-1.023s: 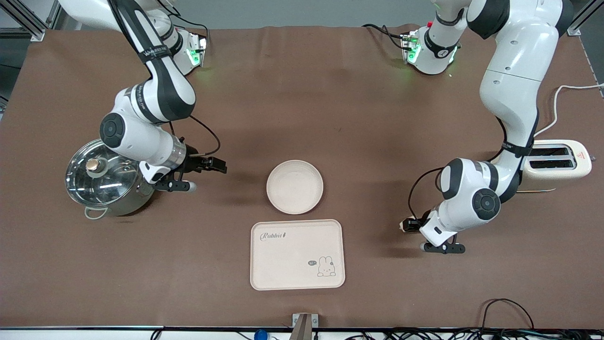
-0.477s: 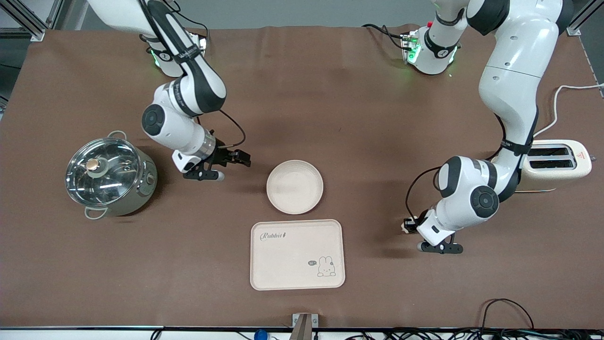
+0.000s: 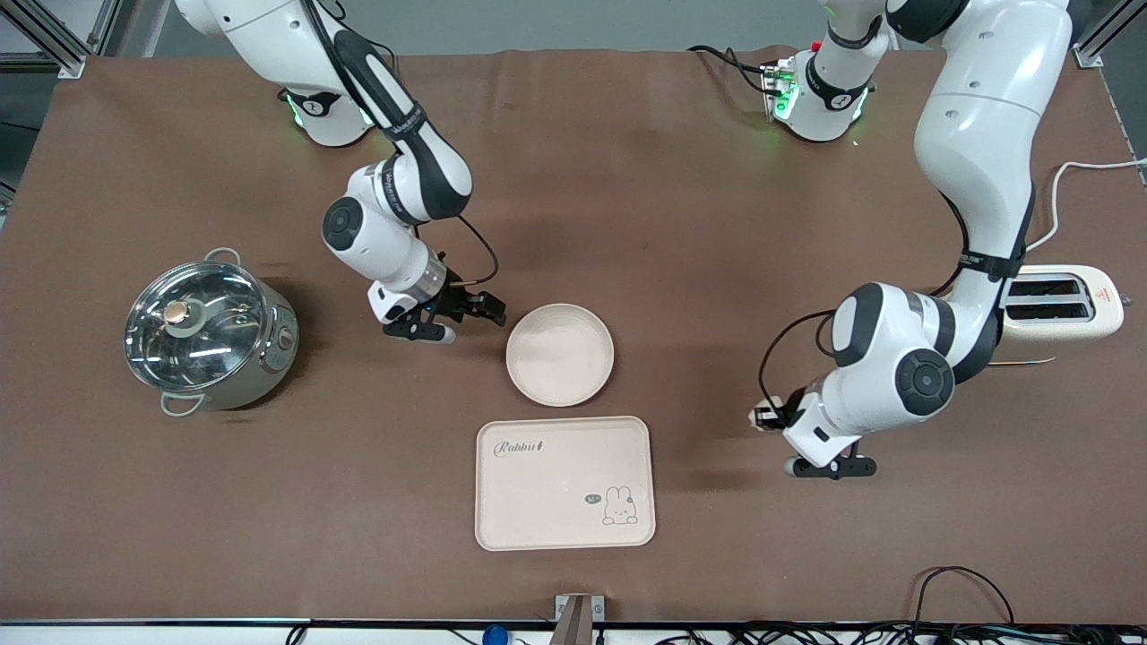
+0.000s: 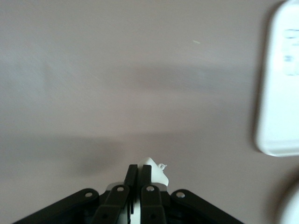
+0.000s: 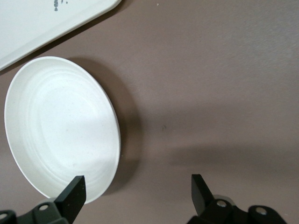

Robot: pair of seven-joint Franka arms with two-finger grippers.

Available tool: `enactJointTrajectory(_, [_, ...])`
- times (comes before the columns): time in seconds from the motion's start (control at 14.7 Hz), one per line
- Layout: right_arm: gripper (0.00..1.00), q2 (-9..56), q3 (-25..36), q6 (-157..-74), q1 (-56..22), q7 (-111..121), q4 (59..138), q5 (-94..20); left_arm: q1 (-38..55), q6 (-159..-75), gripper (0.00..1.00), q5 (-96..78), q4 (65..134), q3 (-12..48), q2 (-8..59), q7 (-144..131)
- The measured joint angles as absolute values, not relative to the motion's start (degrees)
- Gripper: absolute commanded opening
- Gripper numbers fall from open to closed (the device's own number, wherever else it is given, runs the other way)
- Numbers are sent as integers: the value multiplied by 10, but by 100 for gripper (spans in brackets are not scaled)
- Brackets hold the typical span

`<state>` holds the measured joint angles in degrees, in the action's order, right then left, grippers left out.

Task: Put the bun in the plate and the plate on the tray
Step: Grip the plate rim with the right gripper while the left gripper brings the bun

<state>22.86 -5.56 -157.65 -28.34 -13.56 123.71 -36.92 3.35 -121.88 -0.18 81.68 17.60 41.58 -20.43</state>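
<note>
Toward the right arm's end of the table you have a steel pot (image 3: pixel 211 336) with a glass lid (image 3: pixel 193 325); the lid sits on the pot and carries a small brass-coloured knob (image 3: pixel 176 312) at its middle. A loop handle shows on each of two sides of the pot. Toward the left arm's end you have a cream toaster (image 3: pixel 1059 312) with two dark slots on top, its white cord (image 3: pixel 1066 193) running off to the table edge. Dark cables (image 3: pixel 950 618) trail along the edge nearest the front camera. A brown mat (image 3: pixel 627 197) covers the table.
</note>
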Motion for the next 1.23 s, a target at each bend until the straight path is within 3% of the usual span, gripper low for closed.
enactJointTrajectory(0.55, [74,277,-55,-1624,-301,-154,1212,-372,171,-1215,0,-2,814,190,409,-518])
enactJointTrajectory(0.95, [53,296,-51,-1626,-301,-166,1185,-375,237,-1309,3,-2,817,185,444,-639])
enactJointTrajectory(1.02, [51,301,-51,-1630,-302,-176,1179,-375,245,-1328,10,-2,817,184,452,-655])
enactJointTrajectory(1.23, [43,320,-51,-1644,-312,-189,1167,-375,261,-1353,51,-1,818,177,467,-676])
